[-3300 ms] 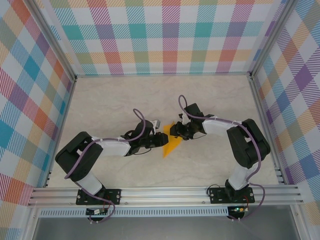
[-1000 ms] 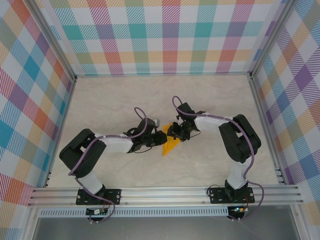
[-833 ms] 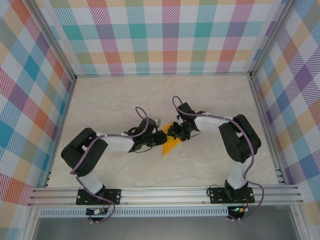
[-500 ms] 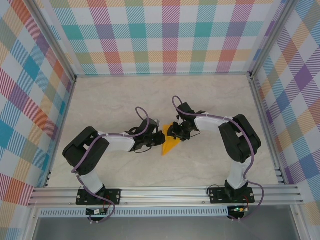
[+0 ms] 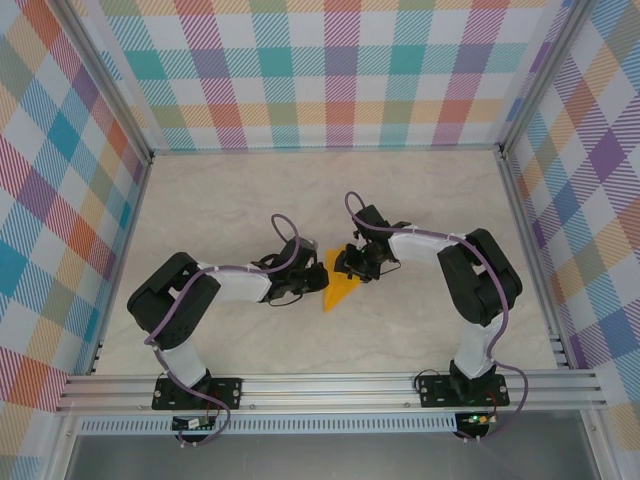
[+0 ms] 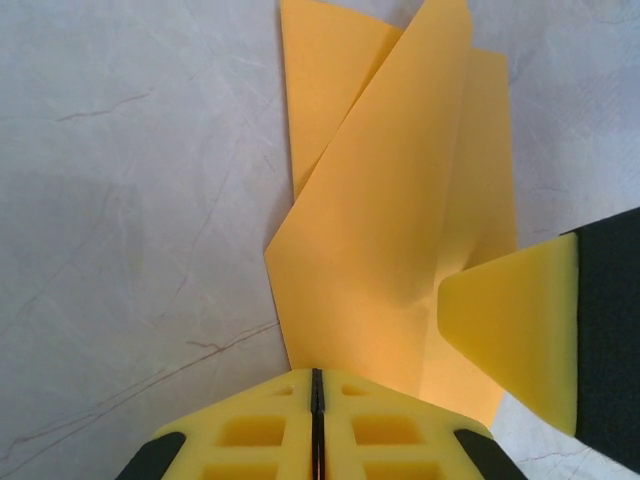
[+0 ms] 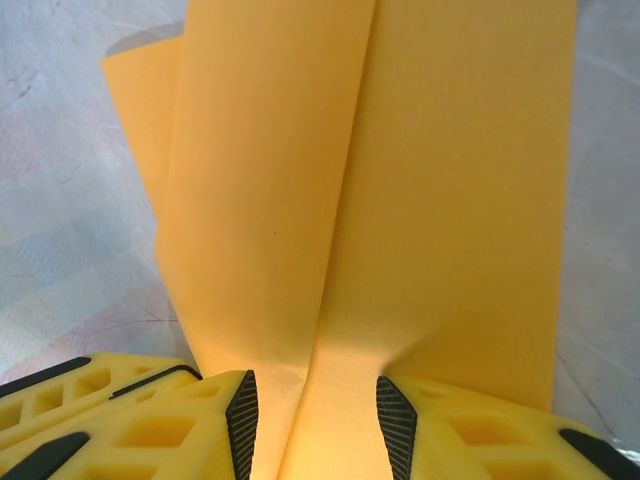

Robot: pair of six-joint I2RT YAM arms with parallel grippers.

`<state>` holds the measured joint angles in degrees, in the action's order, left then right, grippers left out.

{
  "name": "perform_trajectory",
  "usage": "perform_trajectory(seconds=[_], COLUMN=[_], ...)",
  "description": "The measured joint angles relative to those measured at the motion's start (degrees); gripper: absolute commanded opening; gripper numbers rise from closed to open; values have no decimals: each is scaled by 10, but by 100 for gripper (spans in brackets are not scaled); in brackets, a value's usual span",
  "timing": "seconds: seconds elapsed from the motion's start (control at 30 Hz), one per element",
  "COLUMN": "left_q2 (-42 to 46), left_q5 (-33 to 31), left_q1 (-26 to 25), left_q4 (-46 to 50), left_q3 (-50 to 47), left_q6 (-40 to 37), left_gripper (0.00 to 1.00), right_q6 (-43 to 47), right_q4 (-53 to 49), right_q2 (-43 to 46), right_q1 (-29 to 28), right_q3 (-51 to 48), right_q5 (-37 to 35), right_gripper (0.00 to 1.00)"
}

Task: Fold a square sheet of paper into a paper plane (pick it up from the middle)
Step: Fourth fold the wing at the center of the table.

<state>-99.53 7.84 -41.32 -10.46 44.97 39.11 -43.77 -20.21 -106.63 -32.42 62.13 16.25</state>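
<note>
Room to move first. The sheet of paper (image 6: pixel 390 230) starts right in front of the left gripper (image 6: pixel 315 378). Its near edge touches the fingertips, and from there it fans away as a creased orange wedge with a couple of overlapping flaps.

Off that gripper's left side it's just bare marble table (image 6: pixel 130 200). The right side is tight, because the right gripper (image 5: pixel 345 268) has one yellow finger (image 6: pixel 510 340) sitting on the paper's right edge just beside it.

From above, the two hands meet mid-table with open surface all round them. The frame rail (image 5: pixel 330 385) is back behind the arm bases, and the plaid walls (image 5: pixel 340 70) sit well apart on the far side and both flanks.

Left gripper's fingers are pressed together with no gap, tips down at the paper's edge. I can't tell if any paper is actually pinched in there. The right one has its pads (image 7: pixel 243 415) standing apart, with a raised fold of the paper running between them and on away from it. Both arms reach out low, forearms angled in toward each other.

Versus a few seconds back, the left gripper has crept forward up to the paper and its shoulder has swung to the right. The right arm's elbow has pulled in leftward. The paper has barely budged.
</note>
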Motion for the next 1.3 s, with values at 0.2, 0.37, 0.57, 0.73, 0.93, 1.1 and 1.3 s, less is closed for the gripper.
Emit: perform_trajectory(seconds=[0.2,0.37,0.57,0.73,0.93,1.1,1.3], left_q2=[-5,-10,-12,-13,-13,-12,-13], left_q5=[2,2,2,2,10,17,17], left_q1=[0,0,0,0,0,0,0], left_q4=[5,15,19,19,17,14,14], left_q3=[11,21,21,21,21,21,21], left_q6=[-11,-15,-15,-15,-16,-24,-30], left_gripper=[8,7,7,7,7,7,7], right_q6=[6,21,28,33,32,26,24], right_q4=[4,15,30,71,95,92,82], right_q2=[3,23,76,94,87,65,49], right_q1=[0,0,1,1,1,1,1], right_q3=[-5,-26,-64,-81,-91,-89,-88], right_q5=[0,-9,-3,38,75,61,37], right_gripper=[37,33,29,22,19,21,26])
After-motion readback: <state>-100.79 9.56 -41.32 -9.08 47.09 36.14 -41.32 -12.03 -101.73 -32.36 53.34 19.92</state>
